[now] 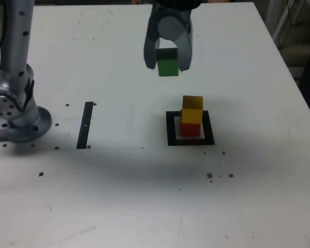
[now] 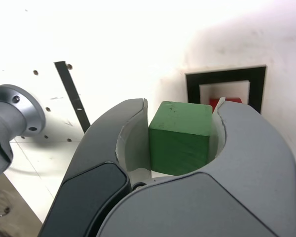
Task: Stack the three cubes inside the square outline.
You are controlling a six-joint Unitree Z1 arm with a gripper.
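One green cube (image 1: pixel 168 62) is sitting between the two fingers of my hand (image 1: pixel 168 57) in the exterior view, and I am holding it in the air above the white bench (image 1: pixel 119 206); the jaws are pressing on its sides. Below it and slightly toward the exterior view's right, the yellow cube (image 1: pixel 192 108) is resting on top of the red cube (image 1: pixel 190 128); the red one is standing inside the square outline (image 1: pixel 172 140), with the black frame running around it and the pale centre showing beside it. Toward the exterior view's left, a thin black strip (image 1: pixel 85 125) is lying apart from the outline; farther that way, a round grey metal base (image 1: pixel 26 126) is standing on the bench with a pale upright part rising from it.

In the wrist view, I am looking along my own grey fingers, and they are closing around the green cube from two sides; its top face and one side face are showing between the pale inner pads (image 2: pixel 137 148). Past one finger, part of the black outline is appearing, with a bit of red inside it; my finger and the green cube are hiding the rest. The black strip and the metal base are also showing, both of them well apart from the outline.
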